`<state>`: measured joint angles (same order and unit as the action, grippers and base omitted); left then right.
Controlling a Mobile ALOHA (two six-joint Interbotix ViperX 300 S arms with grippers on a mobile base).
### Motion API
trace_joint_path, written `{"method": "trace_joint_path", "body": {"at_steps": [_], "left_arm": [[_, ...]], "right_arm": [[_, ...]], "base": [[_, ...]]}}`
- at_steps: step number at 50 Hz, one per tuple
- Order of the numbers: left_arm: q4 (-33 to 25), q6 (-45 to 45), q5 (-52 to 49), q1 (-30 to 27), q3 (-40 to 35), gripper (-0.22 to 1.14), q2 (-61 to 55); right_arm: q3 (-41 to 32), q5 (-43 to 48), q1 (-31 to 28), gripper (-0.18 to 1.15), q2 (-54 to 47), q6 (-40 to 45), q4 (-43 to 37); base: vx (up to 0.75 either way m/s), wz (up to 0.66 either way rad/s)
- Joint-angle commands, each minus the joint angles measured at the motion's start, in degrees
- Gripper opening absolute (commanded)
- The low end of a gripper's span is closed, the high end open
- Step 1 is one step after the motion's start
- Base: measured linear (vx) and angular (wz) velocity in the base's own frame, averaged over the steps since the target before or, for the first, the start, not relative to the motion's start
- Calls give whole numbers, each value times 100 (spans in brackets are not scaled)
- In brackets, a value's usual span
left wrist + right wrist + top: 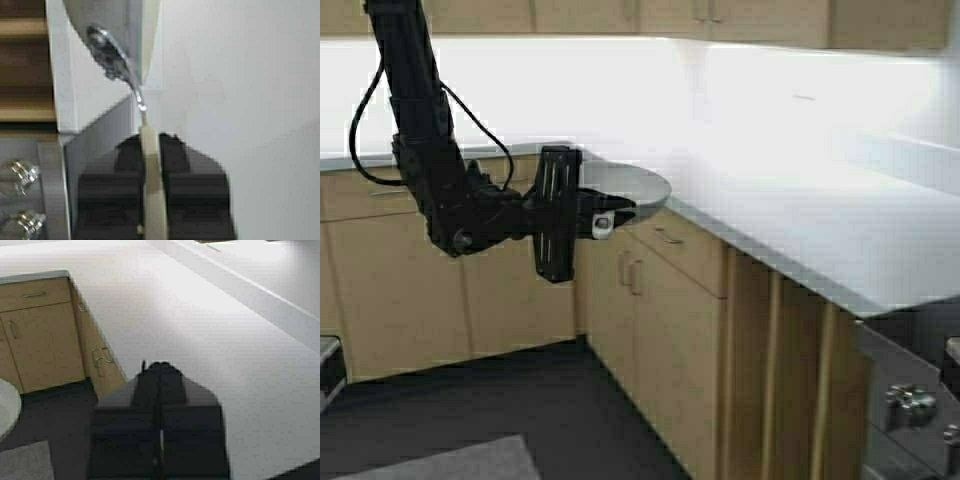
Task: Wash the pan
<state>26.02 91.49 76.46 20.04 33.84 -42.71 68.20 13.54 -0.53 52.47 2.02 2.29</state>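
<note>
**Desk:** What does the high view give you?

**Me:** I have the left gripper (pixel 603 213) clamped on the handle of the pan (pixel 625 186); the pan is held out in the air at the corner of the countertop (pixel 840 230), its bowl over the counter's edge and roughly level; the bowl lies ahead of the fingers and to the robot's right, with the handle running straight back into the jaws; cabinets (pixel 650 290) stand below it; I see no sink from here, only what look like knobs (pixel 910 405) low at the right; the right arm is out of this view.

**Desk:** And the left wrist?

**Me:** The pads (pixel 195 190) are pinched on the pale handle (pixel 152 190); the handle's long axis runs dead centre between them, away from the camera, to a metal bracket (pixel 112 55) riveted to the pan's wall; I judge the grip secure.

**Desk:** Right wrist?

**Me:** The right gripper (pixel 160 375) hangs over bare countertop with its fingers pressed together, holding nothing; a slice of the pan's rim shows at the edge of that view, well apart from it; so the left arm alone carries the pan.
</note>
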Motion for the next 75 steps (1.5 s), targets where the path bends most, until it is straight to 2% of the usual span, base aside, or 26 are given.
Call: {"method": "trace_joint_path", "body": {"at_steps": [1,13,75], "left_arm": [[26,-105,123,26,-193,2,97],[26,-105,246,26,-396,2,-158],[44,-149,598,26,-62,2,211]], "right_arm": [[-158,18,0,7,-35,9,9],[-167,18,0,7,-141,9,9],[-149,18,-9,7,-308,9,211]], "base": [[5,46],[6,45],[8,60]]}}
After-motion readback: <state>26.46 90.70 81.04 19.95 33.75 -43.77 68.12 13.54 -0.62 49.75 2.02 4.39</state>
